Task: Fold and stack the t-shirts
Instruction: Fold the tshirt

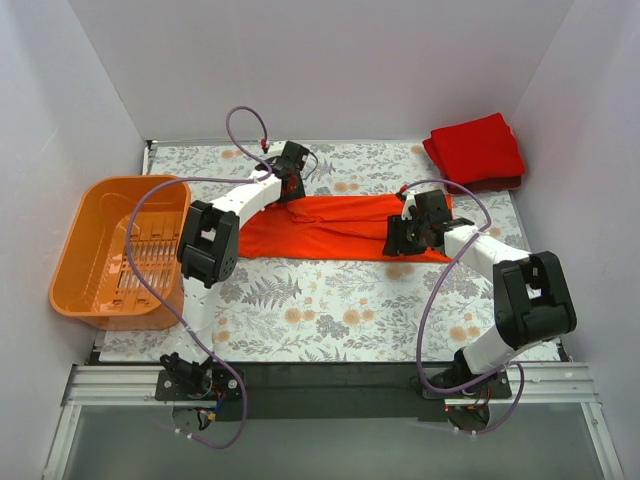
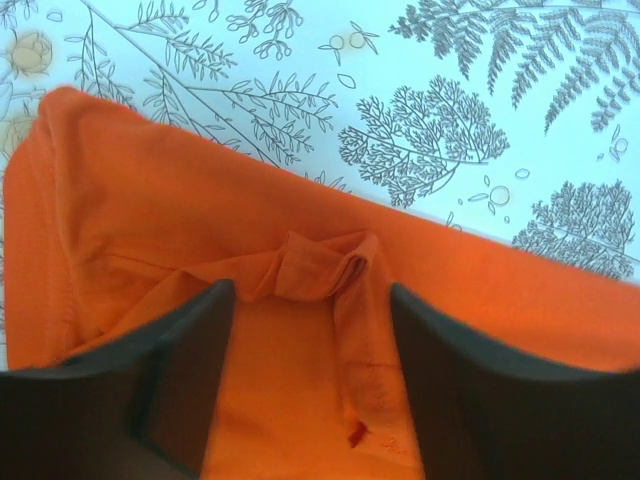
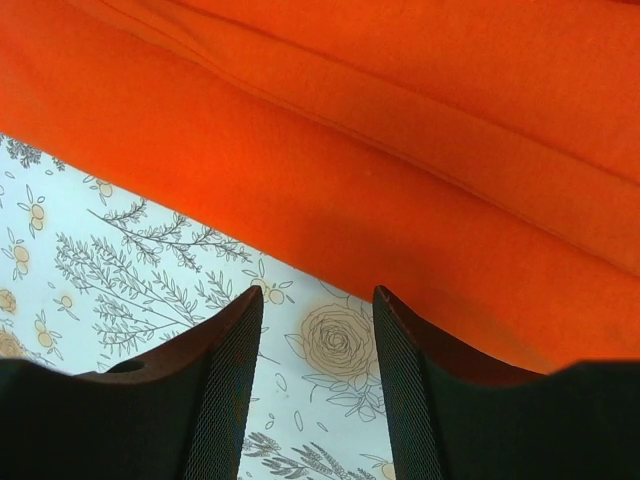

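Orange-red t-shirt [image 1: 335, 225] lies folded on the surface [image 1: 330, 300]; both arms bend low over it, left end effector [image 2: 305, 300] and right end effector [image 3: 318, 300] parted, empty.

Left gripper [image 2: 305, 330] and right gripper [image 3: 318, 340] stand parted.

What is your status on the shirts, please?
Left fingers and right fingers open, nothing gripped. Orange shirt a long folded strip; red shirt folded far right. Basket apart, at left.
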Controlling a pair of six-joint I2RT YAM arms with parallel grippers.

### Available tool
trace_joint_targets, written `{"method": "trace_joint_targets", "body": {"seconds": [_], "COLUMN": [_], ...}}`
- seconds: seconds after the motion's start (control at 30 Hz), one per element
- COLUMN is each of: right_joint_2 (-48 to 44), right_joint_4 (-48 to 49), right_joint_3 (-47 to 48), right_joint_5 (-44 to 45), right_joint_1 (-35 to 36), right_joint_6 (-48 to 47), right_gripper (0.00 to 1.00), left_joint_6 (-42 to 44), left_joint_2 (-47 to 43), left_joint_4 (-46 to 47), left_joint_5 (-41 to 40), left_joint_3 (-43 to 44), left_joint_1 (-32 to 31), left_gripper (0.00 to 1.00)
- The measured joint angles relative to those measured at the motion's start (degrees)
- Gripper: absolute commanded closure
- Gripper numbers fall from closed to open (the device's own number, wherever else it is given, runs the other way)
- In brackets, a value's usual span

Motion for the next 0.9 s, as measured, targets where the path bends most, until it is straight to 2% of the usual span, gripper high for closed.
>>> {"method": "trace_joint_targets", "body": {"seconds": [0.07, 0.2, 0.37, 0.5, 0.6, 0.73, 0.9], "right_joint_2": [1.0, 1.2, 1.2, 1.2, 1.0, 1.0, 1.0], "right_joint_4": [0.1, 0.6, 1.1, 1.2, 1.5, 1.7, 2.5], "right_joint_3": [0.6, 1.4, 1.6, 1.6, 0.9, -1.0, -4.3], "right_joint_5": [0.0, -0.1, 0.7, 2.2, 3.1, 4.0, 4.2], "right_joint_1": [0.2, 0.9, 1.3, 0.9, -1.3, -6.1, -13.2], "right_joint_6": [0.0, 0.0, 0.0, -0.1, 0.0, 0.0, 1.3], "right_gripper": [0.46, 0.47, 0.49, 0.52, 0.53, 0.53, 0.53], "left_joint_6": [-0.4, -1.1, -3.8, -5.9, -7.5, -8.4, -9.7], "left_joint_2": [-0.1, -1.8, -11.5, -20.9, -23.5, -22.6, -20.5], "left_joint_4": [0.1, -0.5, -1.7, -1.5, -1.0, -0.9, -1.3], "left_joint_5": [0.0, 0.0, -0.1, -0.4, -0.4, 0.5, 1.4], "left_joint_3": [-0.4, -2.1, -9.6, -18.9, -24.1, -30.6, -34.5], "left_joint_1": [0.2, 0.2, 0.2, 0.4, 1.2, 3.7, 6.0], "left_gripper": [0.27, 0.26, 0.40, 0.44, 0.50, 0.51, 0.51]}}
